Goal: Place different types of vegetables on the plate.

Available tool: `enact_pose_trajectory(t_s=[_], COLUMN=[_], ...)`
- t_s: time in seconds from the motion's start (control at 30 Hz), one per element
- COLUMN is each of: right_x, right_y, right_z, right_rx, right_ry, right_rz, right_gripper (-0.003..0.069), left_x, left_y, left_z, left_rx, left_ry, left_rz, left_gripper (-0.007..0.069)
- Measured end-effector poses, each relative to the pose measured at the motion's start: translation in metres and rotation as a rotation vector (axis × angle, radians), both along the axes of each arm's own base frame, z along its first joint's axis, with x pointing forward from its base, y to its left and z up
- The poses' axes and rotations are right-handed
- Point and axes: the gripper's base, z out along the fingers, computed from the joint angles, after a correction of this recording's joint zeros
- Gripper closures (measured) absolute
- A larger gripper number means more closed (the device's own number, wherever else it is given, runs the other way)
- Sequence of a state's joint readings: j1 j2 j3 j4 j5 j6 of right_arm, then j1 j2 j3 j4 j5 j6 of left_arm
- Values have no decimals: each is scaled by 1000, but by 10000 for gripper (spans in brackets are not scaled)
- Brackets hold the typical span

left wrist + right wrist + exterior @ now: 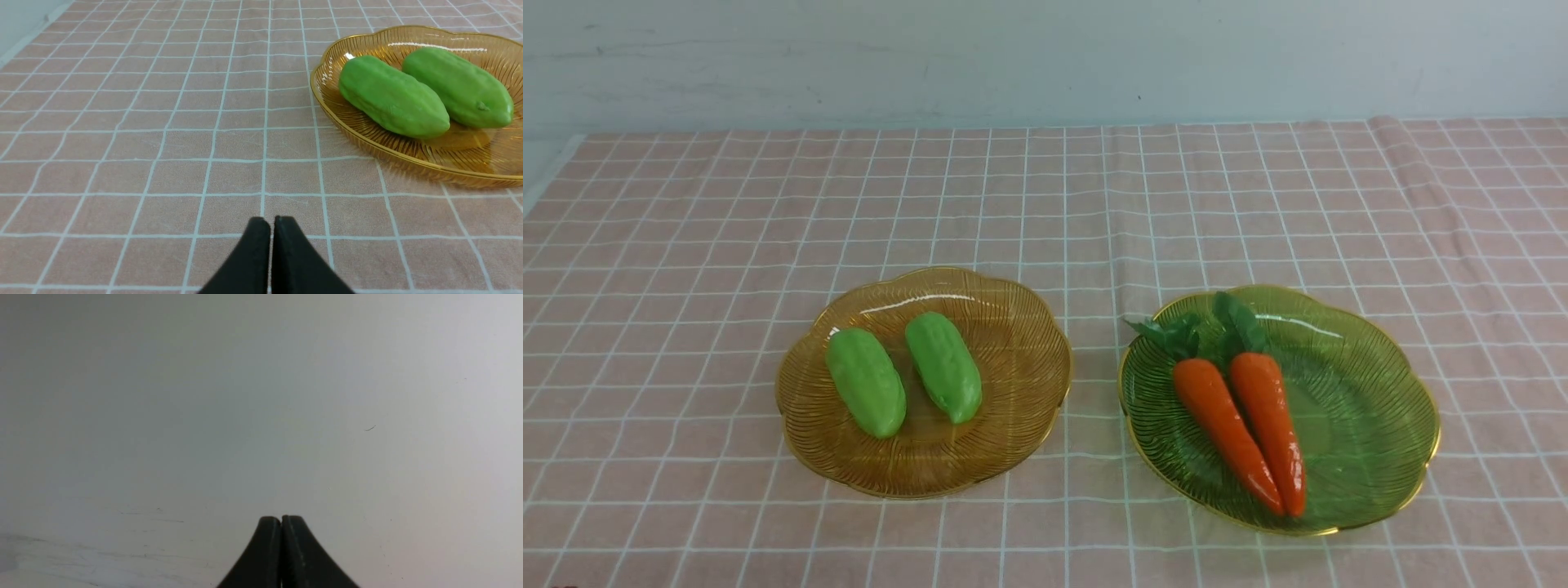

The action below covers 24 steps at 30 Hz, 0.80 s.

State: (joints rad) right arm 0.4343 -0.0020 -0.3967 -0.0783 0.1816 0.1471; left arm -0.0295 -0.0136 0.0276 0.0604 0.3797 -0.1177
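Observation:
Two light-green gourds (866, 382) (943, 367) lie side by side on an amber plate (1013, 392) at the left. Two orange carrots (1225, 425) (1270, 416) with dark green tops lie on a green plate (1372, 408) at the right. Neither gripper shows in the front view. In the left wrist view my left gripper (271, 222) is shut and empty, low over the cloth, short of the amber plate (367, 139) and the gourds (392, 98) (457, 85). In the right wrist view my right gripper (281, 520) is shut and empty, facing a plain grey-white surface.
A pink checked tablecloth (686, 245) covers the table, with a raised fold (1413, 171) at the far right. A pale wall (1045, 57) stands behind. The cloth's left edge (547, 180) shows bare table beside it.

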Motion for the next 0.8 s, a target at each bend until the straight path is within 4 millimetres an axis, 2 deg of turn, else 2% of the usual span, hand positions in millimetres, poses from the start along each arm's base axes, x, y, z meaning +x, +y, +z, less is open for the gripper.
enact_pose_trajectory(t_s=[0.23,0.3,0.37,0.43,0.5,0.57,0.63,0.8], right_x=[4,10,20,30,40,43,43,43], right_y=[1,3,4,2,-2,-5,-8,-8], right_z=[-10,-23,-46,-75,-115,-141,-153,-155], right_rx=[-33,-61,-95,-127,-160,-172,-178,-179], right_ry=[75,113,176,266,394,494,589,603], right_rz=[-6,-32,-122,-245,-355,-412,-446,-450], right_gripper=[674,674,674,674,674,674,674,674], left_x=[0,0,0,0,0,0,0,0], left_y=[0,0,0,0,0,0,0,0], left_z=[0,0,0,0,0,0,0,0], left_rx=[0,0,0,0,0,0,0,0], left_ry=[1,1,1,1,1,1,2,2], left_rz=[0,0,0,0,0,0,0,0], left_gripper=[628,628,628,628,628,628,628,628])
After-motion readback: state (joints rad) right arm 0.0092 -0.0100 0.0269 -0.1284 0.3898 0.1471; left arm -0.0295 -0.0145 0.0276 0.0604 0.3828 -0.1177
